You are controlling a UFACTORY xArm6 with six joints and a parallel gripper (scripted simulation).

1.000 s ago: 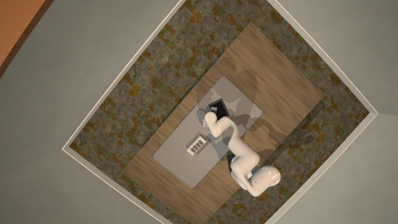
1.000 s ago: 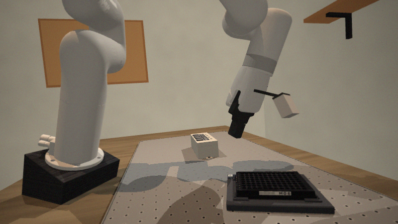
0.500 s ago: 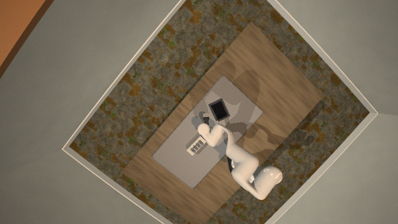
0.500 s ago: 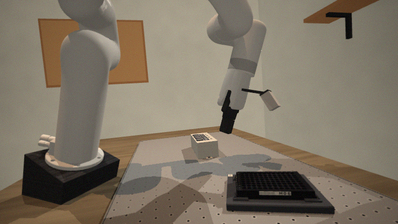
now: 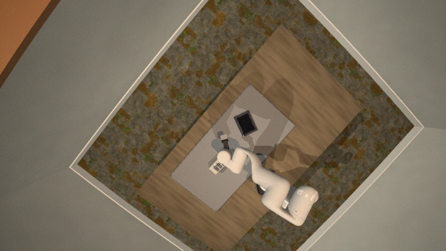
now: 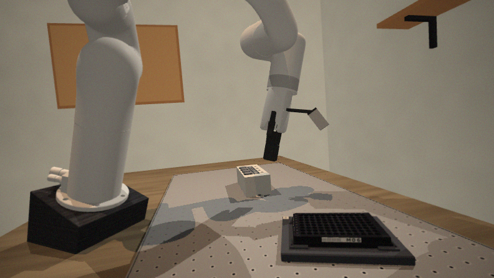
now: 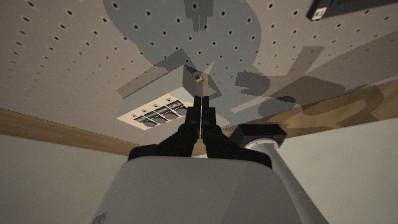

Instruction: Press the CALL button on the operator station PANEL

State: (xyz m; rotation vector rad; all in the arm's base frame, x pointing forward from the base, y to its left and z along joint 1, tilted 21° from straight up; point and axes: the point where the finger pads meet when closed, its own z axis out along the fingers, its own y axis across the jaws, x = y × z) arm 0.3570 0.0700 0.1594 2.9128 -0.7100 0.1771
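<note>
The PANEL (image 6: 253,179) is a small cream box on the perforated mat, with four dark buttons in a row on its top (image 6: 249,170). It also shows in the wrist view (image 7: 162,110) and, partly under the arm, in the top view (image 5: 217,167). The printed names are too small to read, and I see no lit lamp. My gripper (image 6: 270,157) (image 5: 225,143) is shut and empty, pointing down. It hangs above the mat, apart from the PANEL, on the plate's side of it. In the wrist view the fingertips lie just past the button row's end. The black plate M06 (image 6: 340,229) sits on nest N1 (image 6: 345,254).
The arm's black base block (image 6: 86,214) stands at the table's left, beside the mat. The plate and nest also show in the top view (image 5: 245,122), and their corner at the wrist view's upper right (image 7: 345,7). A wooden shelf (image 6: 415,14) hangs high on the right wall.
</note>
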